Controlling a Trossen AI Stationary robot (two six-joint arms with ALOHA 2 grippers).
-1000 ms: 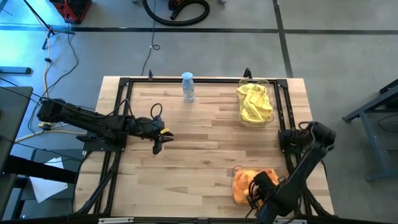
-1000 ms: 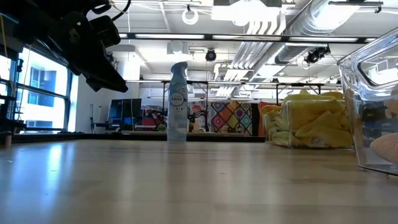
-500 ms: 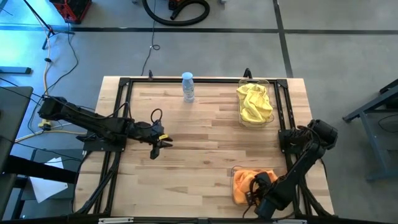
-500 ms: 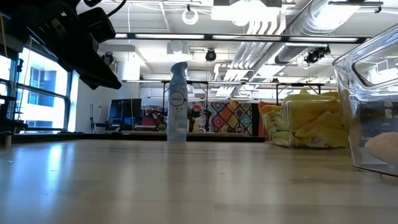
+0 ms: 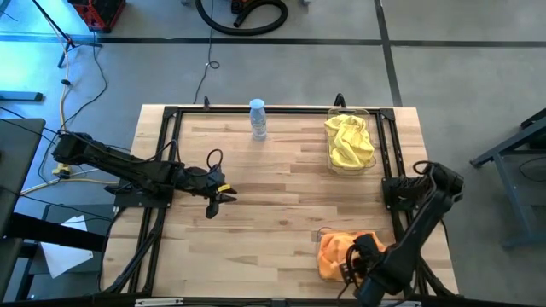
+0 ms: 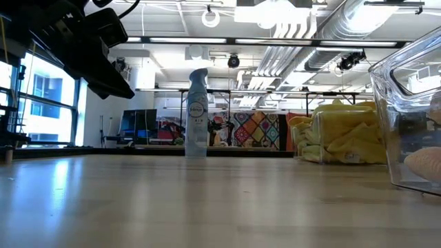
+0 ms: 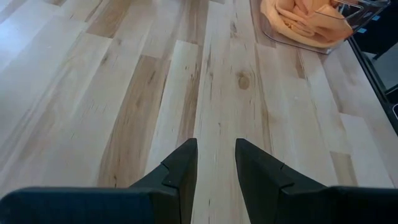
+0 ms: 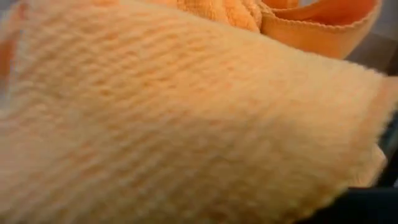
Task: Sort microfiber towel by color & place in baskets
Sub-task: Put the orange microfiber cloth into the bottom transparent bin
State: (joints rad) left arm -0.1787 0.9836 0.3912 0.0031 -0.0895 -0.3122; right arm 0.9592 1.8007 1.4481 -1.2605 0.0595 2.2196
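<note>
Orange towels point(image 5: 333, 254) lie bunched in the clear basket point(image 5: 322, 232) at the table's near right; they also show in the left wrist view point(image 7: 301, 22). Yellow towels point(image 5: 350, 143) fill the second basket point(image 5: 369, 113) at the far right, seen too in the low view point(image 6: 344, 134). My right gripper point(image 5: 356, 257) is down over the orange pile, and orange cloth point(image 8: 186, 124) fills its wrist view and hides the fingers. My left gripper point(image 7: 216, 163) hovers open above bare wood at the table's left middle point(image 5: 215, 203).
A clear spray bottle point(image 5: 257, 119) stands near the far edge, left of the yellow basket. A black metal frame point(image 5: 171, 115) runs along the table's far, left and right sides. Bare wood lies between the left gripper and the baskets.
My right gripper dipped toward the near edge over the orange towels, then came back a little. The near basket slid slightly, and the orange pile changed shape. My left gripper drifted a little toward the near edge.
</note>
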